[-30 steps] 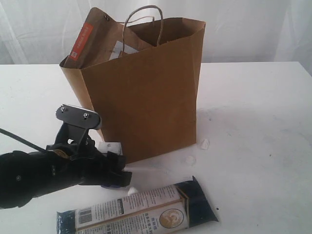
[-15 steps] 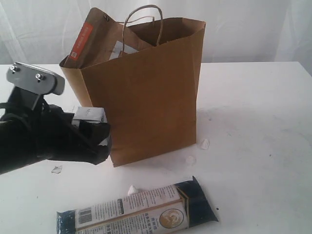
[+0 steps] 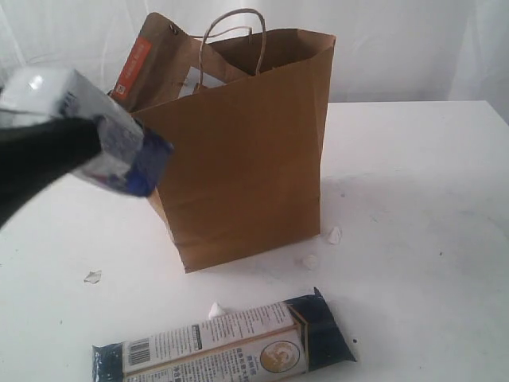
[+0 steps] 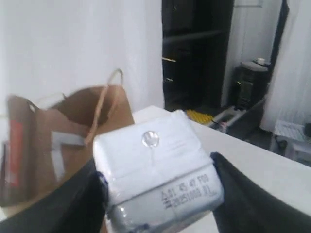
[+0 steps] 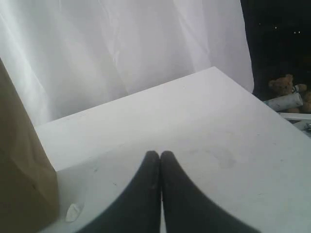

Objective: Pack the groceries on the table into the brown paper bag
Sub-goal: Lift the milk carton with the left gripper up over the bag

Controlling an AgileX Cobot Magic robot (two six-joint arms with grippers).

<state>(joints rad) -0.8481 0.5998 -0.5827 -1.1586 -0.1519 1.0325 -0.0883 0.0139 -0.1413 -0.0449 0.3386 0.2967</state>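
Two dark fingers (image 4: 233,194) of the left gripper (image 4: 160,194) are closed on opposite sides of the small white-blue carton (image 4: 155,165), which is held aloft just beside the brown paper bag (image 3: 246,159), about level with its rim, not yet over its mouth. The carton is judged light and fairly stiff, though its walls could dent, so the hold across its middle seems sound. The brown pouch (image 3: 159,64) is seen leaning out of the bag's left end. In front of the bag the long blue-white packet (image 3: 231,346) is seen lying flat on the table (image 3: 413,199); it is judged limp, best pinched at mid-length. On the bag's other side the right gripper (image 5: 160,165) is pressed shut, empty.
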